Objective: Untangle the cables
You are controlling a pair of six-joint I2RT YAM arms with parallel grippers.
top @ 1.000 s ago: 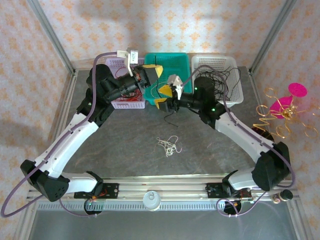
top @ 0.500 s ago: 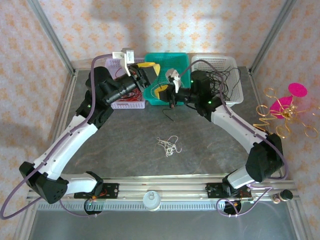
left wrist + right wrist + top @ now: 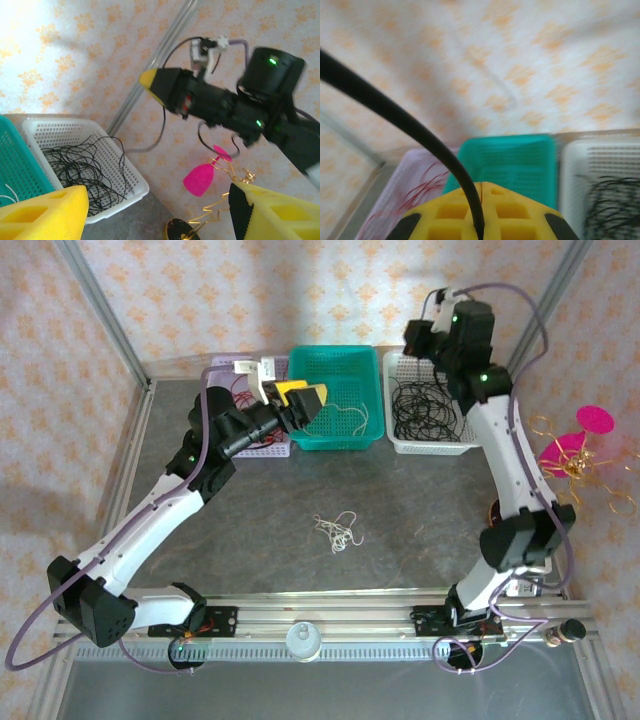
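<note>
table (image 3: 250,510): white cable (image 3: 337,531) is lying loose, looking light and limp, best pinching a free end | left gripper (image 3: 303,402) is hanging open by green basket (image 3: 345,443) | right gripper (image 3: 481,192) is clenching black cable (image 3: 415,127) high above white basket (image 3: 432,448)

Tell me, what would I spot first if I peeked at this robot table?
The right claw is up high near the wall above the white basket, pinching a black cable. The left claw hangs open by the teal basket. A curly white cable lies loose in the middle of the table.
</note>
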